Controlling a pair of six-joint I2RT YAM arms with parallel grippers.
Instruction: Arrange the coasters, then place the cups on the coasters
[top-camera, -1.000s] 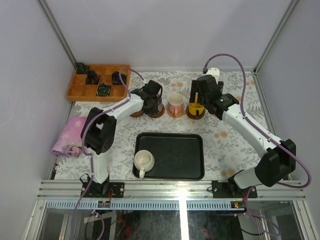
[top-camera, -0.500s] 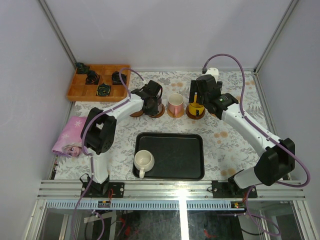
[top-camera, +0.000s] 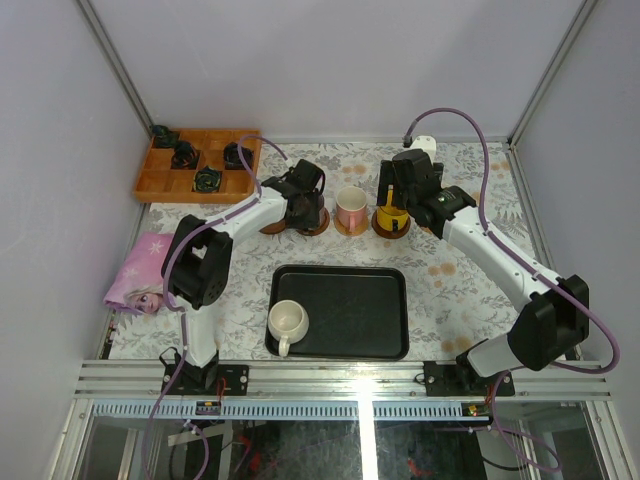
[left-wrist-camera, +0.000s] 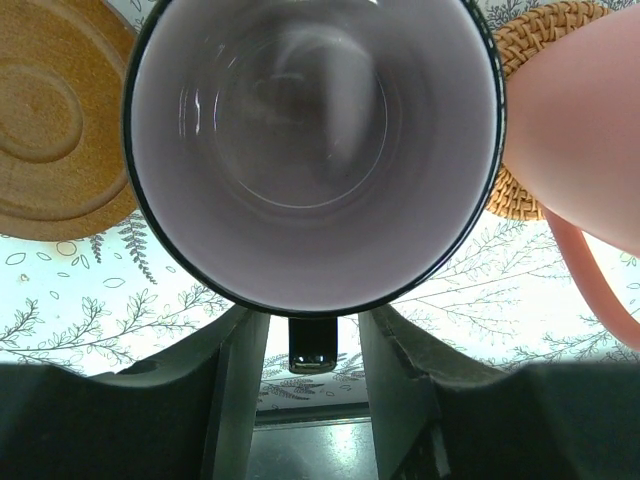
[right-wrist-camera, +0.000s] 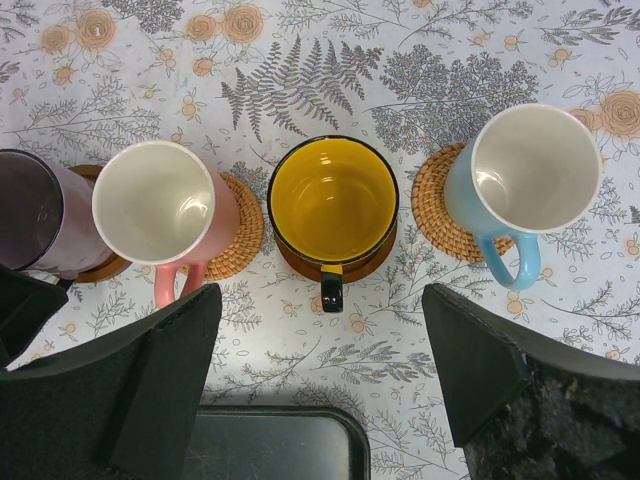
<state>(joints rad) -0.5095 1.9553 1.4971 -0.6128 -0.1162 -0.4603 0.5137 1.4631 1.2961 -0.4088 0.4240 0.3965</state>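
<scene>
Left hand (left-wrist-camera: 313, 322) released, fingers clear either side of the purple mug's (left-wrist-camera: 310, 150) handle, and the mug sits on its coaster (right-wrist-camera: 108, 268). Lift straight up, don't snag that handle! Right hand (right-wrist-camera: 320, 305) spread wide, empty, over the glossy yellow mug (right-wrist-camera: 333, 200). Grooved wooden disc (left-wrist-camera: 50, 120) bare at 9 o'clock; cream mug (top-camera: 288, 320) sits on the tray (top-camera: 370, 320).

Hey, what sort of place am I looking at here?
Probably a robotics test cell: plain white walls in a metal frame, left arm and right arm bolted to an aluminium rail, mugs staged on coasters on a floral table.
</scene>
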